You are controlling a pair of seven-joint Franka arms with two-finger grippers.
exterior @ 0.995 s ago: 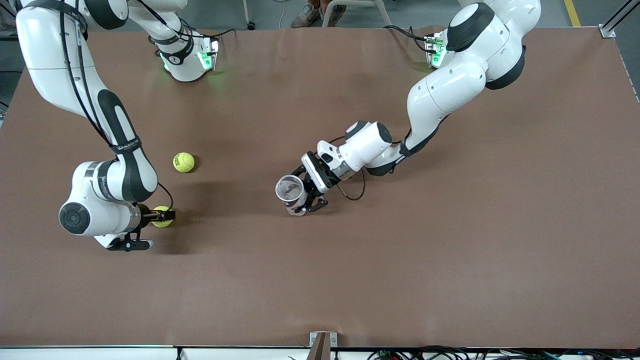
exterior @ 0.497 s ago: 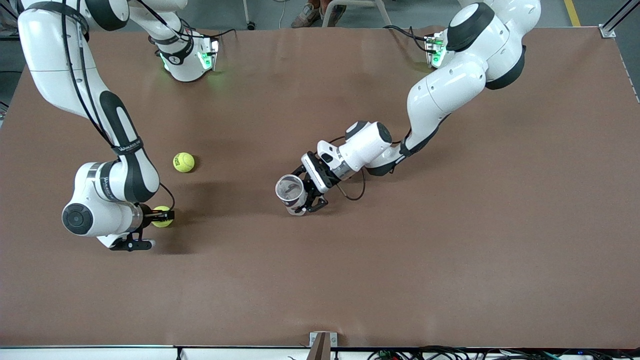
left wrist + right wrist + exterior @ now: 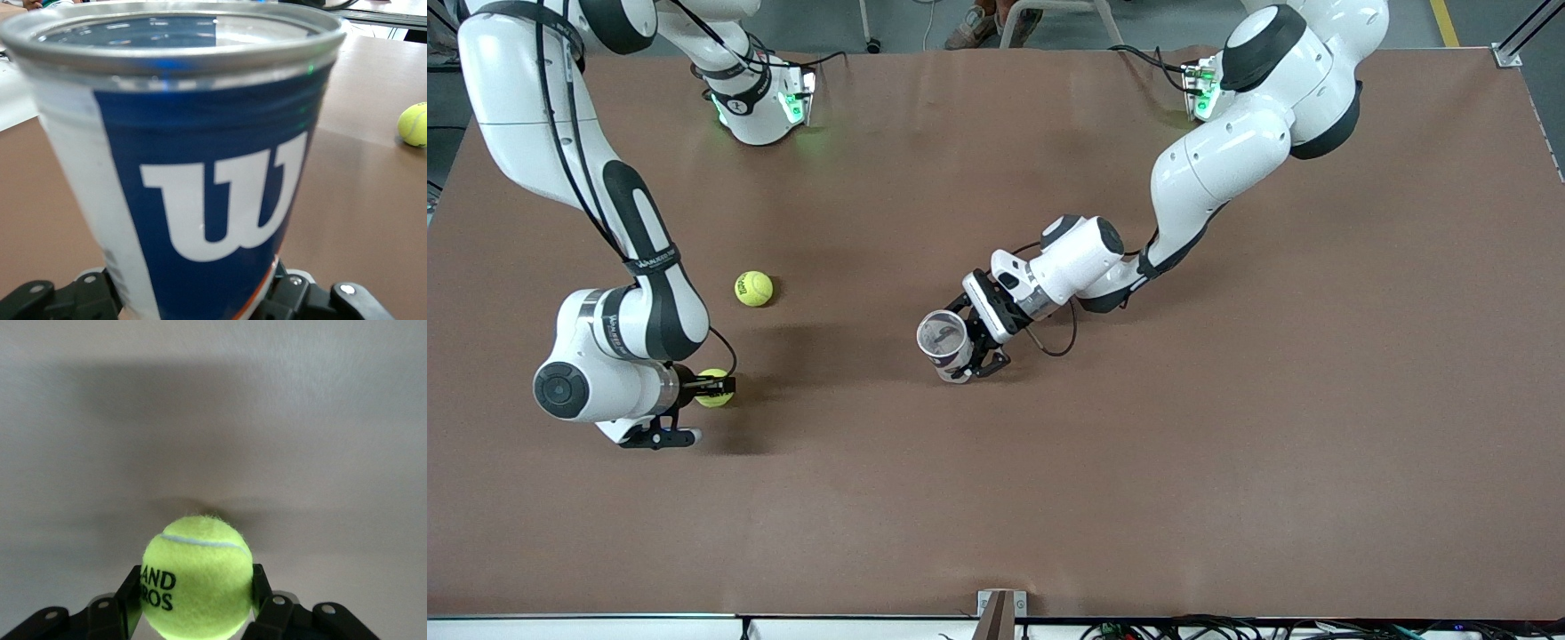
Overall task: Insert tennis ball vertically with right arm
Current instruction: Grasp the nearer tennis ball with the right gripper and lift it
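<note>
The right gripper's (image 3: 713,388) two black fingers (image 3: 131,593) were clenched on a tennis ball (image 3: 197,584), one pad on each flank, the ball's black lettering turned toward the wrist camera. A ball has no long axis to speak of; its white seam curved across the top. In the front view this held tennis ball (image 3: 714,388) sat low at the table (image 3: 1227,444) toward the right arm's end; whether it touched the surface could not be told.

The left gripper (image 3: 969,351) gripped a tennis can (image 3: 945,342) near the table's middle, its fingers (image 3: 40,299) closed around the lower part. The can (image 3: 200,173) was blue and white with a large W, its metal rim and open mouth facing up, its long axis roughly upright with a slight tilt.

A second tennis ball (image 3: 753,288) lay loose on the table, farther from the front camera than the held ball and well apart from the can; it also showed in the left wrist view (image 3: 414,124). Bare brown tabletop lay between the held ball and the can.
</note>
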